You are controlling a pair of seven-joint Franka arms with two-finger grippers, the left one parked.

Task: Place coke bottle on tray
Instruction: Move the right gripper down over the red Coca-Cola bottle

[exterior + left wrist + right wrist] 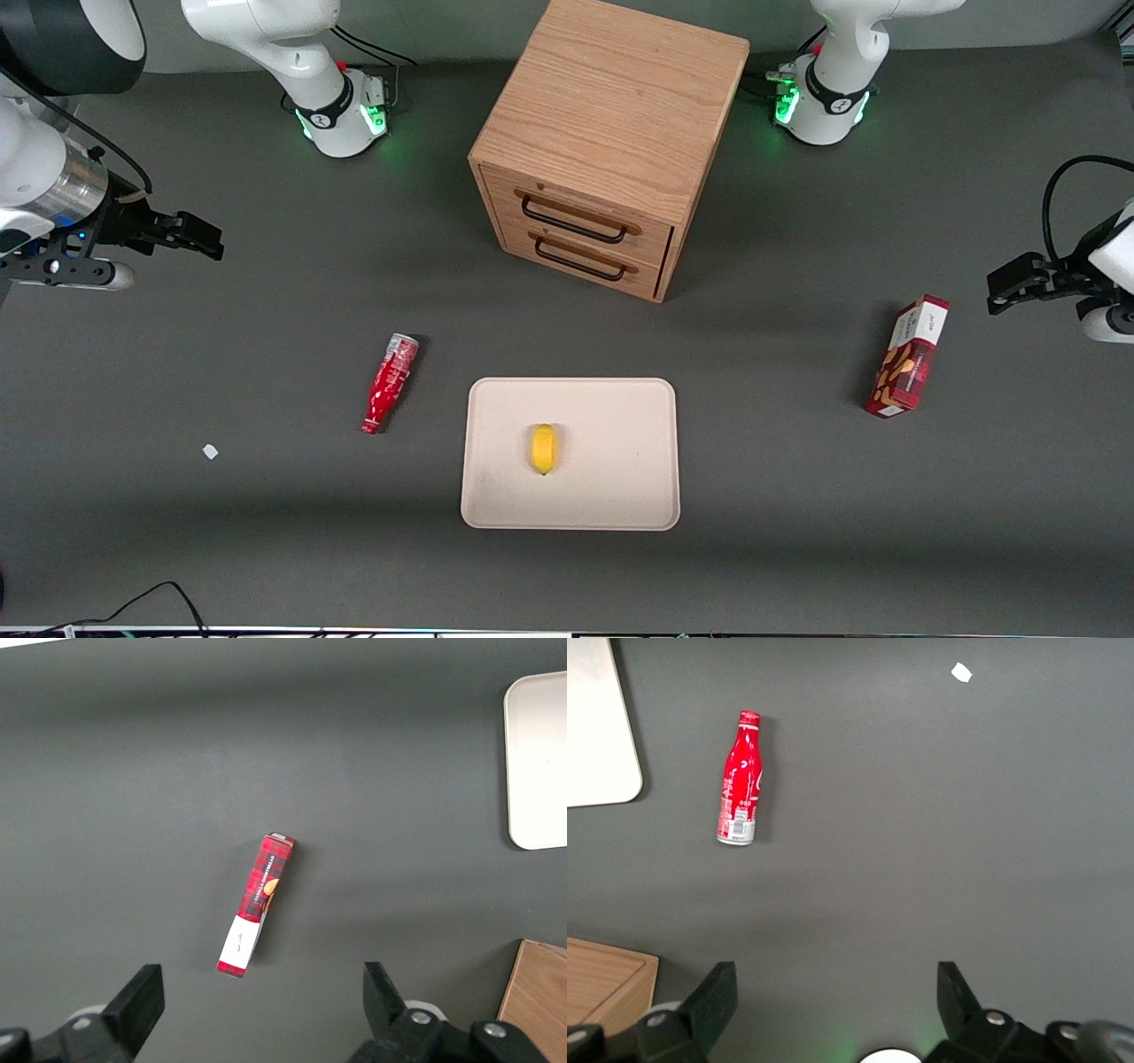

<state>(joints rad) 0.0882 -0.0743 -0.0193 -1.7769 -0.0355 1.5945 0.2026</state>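
Note:
The coke bottle (390, 383) lies on its side on the grey table beside the tray, cap toward the front camera and silvery base away from it; it also shows in the right wrist view (740, 780). The cream-beige tray (620, 496) lies flat near the front camera, with a yellow lemon (543, 448) on it; its corner shows in the right wrist view (598, 735). My right gripper (190, 235) hangs open and empty well above the table at the working arm's end, farther from the front camera than the bottle and apart from it; its spread fingers (713, 997) show in the wrist view.
A wooden two-drawer cabinet (602, 142) stands farther from the front camera than the tray. A red snack box (908, 356) lies toward the parked arm's end. A small white scrap (210, 452) lies on the table toward the working arm's end.

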